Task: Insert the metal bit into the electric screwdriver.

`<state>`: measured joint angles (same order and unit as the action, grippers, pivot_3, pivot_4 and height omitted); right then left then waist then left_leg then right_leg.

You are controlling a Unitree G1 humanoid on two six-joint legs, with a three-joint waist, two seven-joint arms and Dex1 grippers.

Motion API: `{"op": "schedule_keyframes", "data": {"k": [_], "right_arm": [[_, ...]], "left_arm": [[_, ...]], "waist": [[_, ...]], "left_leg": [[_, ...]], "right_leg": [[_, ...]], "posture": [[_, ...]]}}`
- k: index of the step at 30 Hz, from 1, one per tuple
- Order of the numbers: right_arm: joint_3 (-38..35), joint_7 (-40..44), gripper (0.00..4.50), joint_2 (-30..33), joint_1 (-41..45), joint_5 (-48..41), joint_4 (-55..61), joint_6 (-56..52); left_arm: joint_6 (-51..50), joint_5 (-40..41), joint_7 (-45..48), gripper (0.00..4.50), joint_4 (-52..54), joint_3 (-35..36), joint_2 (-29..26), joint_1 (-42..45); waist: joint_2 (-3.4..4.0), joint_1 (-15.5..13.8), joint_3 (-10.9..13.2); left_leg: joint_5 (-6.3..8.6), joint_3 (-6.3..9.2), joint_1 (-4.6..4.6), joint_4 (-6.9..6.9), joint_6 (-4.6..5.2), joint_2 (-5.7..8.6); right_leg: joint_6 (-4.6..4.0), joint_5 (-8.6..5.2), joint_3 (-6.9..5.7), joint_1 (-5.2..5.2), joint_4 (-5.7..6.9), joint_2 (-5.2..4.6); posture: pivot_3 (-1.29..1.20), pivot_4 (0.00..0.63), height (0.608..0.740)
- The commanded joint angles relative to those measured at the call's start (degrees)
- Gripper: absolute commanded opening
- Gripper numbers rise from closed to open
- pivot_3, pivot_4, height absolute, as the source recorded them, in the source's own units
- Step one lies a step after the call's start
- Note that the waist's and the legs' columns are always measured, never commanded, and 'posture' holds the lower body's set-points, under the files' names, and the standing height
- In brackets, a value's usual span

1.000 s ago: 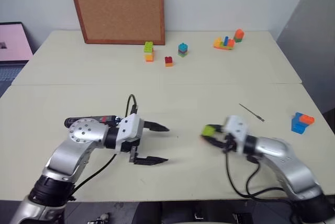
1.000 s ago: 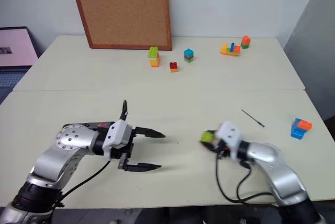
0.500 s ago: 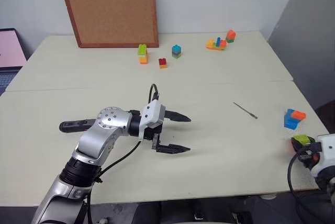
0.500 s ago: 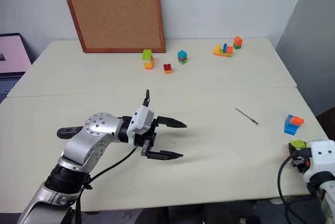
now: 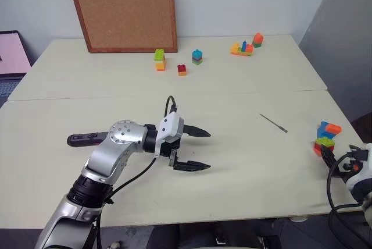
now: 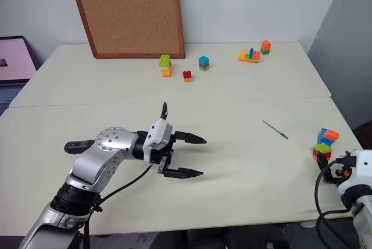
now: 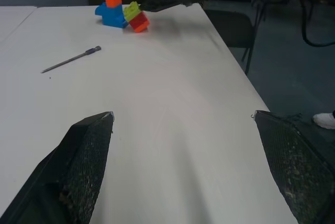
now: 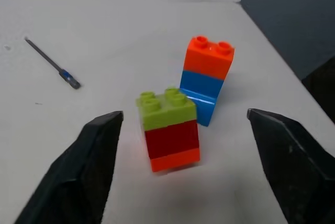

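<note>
Pale cream wood covers the desk [image 5: 244,179], which carries everything in the scene. The left gripper [image 5: 200,149] hovers over the middle of the desk, pointing toward the right edge, its two black fingers spread wide with nothing between them. Behind that arm, toward the left edge, lies the electric screwdriver [image 5: 87,139], a black pen-shaped tool flat on the desk. The metal bit [image 5: 273,123], a thin grey rod, lies alone on the right half of the desk, well apart from the screwdriver and from both grippers.

At the right edge, the right gripper [image 8: 183,169] stands with its fingers wide apart and gripping nothing. Just in front of it sits a small block stack [image 8: 168,129], green on top, red in the middle, orange at the bottom, free of both fingers. Just beside that stands a blue and orange block stack [image 8: 205,79].

Along the far edge leans a cork board [image 5: 122,9] against the wall, with more coloured blocks [image 5: 159,59] scattered near it.
</note>
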<state>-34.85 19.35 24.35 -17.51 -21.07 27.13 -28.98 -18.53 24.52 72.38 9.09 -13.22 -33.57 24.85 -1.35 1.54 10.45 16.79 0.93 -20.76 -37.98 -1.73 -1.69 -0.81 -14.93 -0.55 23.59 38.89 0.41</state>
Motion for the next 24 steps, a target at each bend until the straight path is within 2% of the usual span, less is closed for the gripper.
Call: {"op": "schedule_keyframes", "data": {"k": [1,5,10,14,18,24], "right_arm": [[-3.4,-0.1,4.48,2.4,0.3,0.5,7.4,4.3],[-0.7,3.6,4.48,4.9,0.8,-1.9,12.9,4.3],[10.7,12.5,4.48,13.1,3.1,-5.7,19.6,1.5],[21.4,20.1,4.48,19.6,11.2,-12.7,21.9,-3.5],[27.8,22.9,4.48,21.2,17.8,-14.9,19.9,-5.6],[37.2,26.2,4.48,20.0,23.7,-10.1,13.9,-2.2]], "left_arm": [[1.1,0.2,-2.0,4.5,2.1,3.8,-1.4,-0.4],[0.7,-0.6,-3.2,4.5,1.8,6.1,-3.9,-0.3],[3.4,-7.0,-2.1,4.5,-2.3,6.5,-12.0,1.8],[7.4,-10.2,1.1,4.5,-7.1,8.5,-19.4,4.9],[8.0,-10.8,1.5,4.5,-8.9,10.3,-22.9,6.6],[9.0,-16.2,3.3,4.5,-15.4,10.6,-31.6,7.6]], "waist": [[0.02,0.2,0.0],[0.02,0.2,0.0],[0.02,0.3,0.0],[-0.15,0.2,0.1],[-0.22,0.0,0.2],[-0.33,0.0,0.2]], "left_leg": [[0.0,0.0,0.02,0.0,0.0,0.0],[0.0,0.05,0.06,0.01,0.0,-0.03],[0.0,0.04,0.06,0.04,0.0,-0.04],[0.0,0.06,0.04,0.0,0.0,-0.02],[0.0,0.14,-0.05,0.01,0.0,-0.03],[0.01,0.09,-0.21,0.02,0.01,-0.03]], "right_leg": [[0.0,0.0,0.02,0.0,0.01,0.0],[0.0,0.0,-0.05,-0.01,0.04,0.03],[0.0,0.0,-0.04,0.0,0.03,0.06],[0.0,0.0,-0.07,0.02,-0.01,0.04],[0.01,0.0,-0.18,0.12,-0.16,0.04],[0.02,-0.01,-0.13,0.22,-0.37,0.0]], "posture": [[0.0,0.15,0.74],[0.0,0.15,0.74],[0.0,0.15,0.74],[0.0,0.15,0.74],[0.0,0.15,0.74],[0.0,0.15,0.74]]}}
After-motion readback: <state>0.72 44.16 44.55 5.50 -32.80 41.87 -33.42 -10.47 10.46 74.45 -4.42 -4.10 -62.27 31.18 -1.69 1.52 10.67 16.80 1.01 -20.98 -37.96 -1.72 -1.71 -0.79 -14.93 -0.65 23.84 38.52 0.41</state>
